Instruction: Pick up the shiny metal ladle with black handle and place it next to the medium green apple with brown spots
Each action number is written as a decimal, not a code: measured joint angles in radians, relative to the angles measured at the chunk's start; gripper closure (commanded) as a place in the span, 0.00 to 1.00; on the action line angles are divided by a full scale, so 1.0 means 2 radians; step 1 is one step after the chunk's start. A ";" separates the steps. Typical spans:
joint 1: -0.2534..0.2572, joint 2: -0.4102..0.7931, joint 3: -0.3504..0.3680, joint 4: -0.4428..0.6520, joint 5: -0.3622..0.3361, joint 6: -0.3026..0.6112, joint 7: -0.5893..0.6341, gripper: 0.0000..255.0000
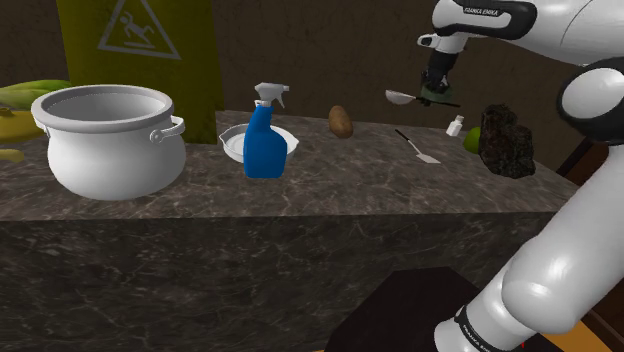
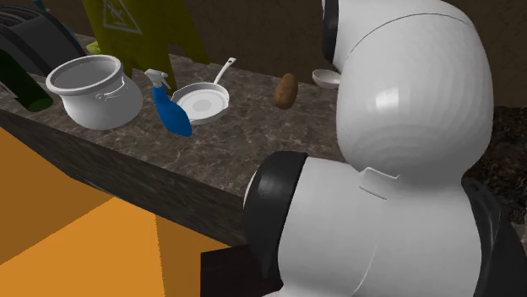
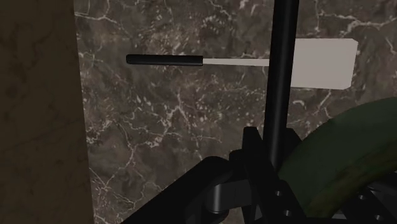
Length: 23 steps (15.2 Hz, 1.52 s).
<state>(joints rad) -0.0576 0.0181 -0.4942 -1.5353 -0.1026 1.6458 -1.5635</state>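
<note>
Nearest in the shoulder view, the white arm [image 1: 570, 250] rises from its stand at the lower right and reaches up and to the left over a dark marbled counter [image 1: 330, 190]. Towards the counter's front stand a large pale pot [image 1: 110, 140] with side handles and a blue spray bottle [image 1: 264, 140] with a white trigger head. Just behind the bottle lies a white pan [image 2: 201, 103], its long handle pointing away towards the wall.

Farther along, a spatula [image 1: 420, 149] with a black handle and a pale blade lies flat on the stone. Above it hangs the black gripper [image 1: 437, 88]. Its fingers are closed on the thin black handle of the ladle [image 1: 402, 97], which is held clear of the counter with its shiny bowl towards the shoulder view's left. In the wrist view the handle [image 3: 283, 76] runs straight away from the fingers, crossing over the spatula [image 3: 254, 61] below. A dark green curved shape sits close beside the gripper there, and what it is cannot be told.

Beyond, near the counter's back, a brown potato [image 1: 340, 121] lies to the left. To the right, a small white bottle [image 1: 455, 125] stands near the green apple [image 1: 472, 141]. The apple sits against a dark, rough lump [image 1: 506, 142], lower than the ladle and to its right, apart from it.

Behind everything, a yellow warning sign [image 1: 140, 45] stands against the brown wall.
</note>
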 measured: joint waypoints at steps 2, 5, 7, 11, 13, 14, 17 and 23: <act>-0.015 0.022 -0.013 0.022 0.014 0.000 -0.028 1.00; -0.043 0.065 -0.031 0.067 0.042 -0.004 -0.071 1.00; -0.066 0.092 -0.041 0.097 0.061 -0.010 -0.099 1.00; -0.128 0.172 -0.051 0.202 0.113 -0.041 -0.154 1.00; -0.173 0.225 -0.049 0.279 0.145 -0.069 -0.177 1.00; -0.198 0.252 -0.047 0.323 0.159 -0.086 -0.187 1.00; -0.234 0.292 -0.041 0.379 0.179 -0.101 -0.199 1.00; -0.201 0.255 -0.048 0.272 0.162 -0.033 -0.203 1.00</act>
<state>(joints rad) -0.4598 0.5290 -0.5911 -0.9922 0.2220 1.5794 -1.9696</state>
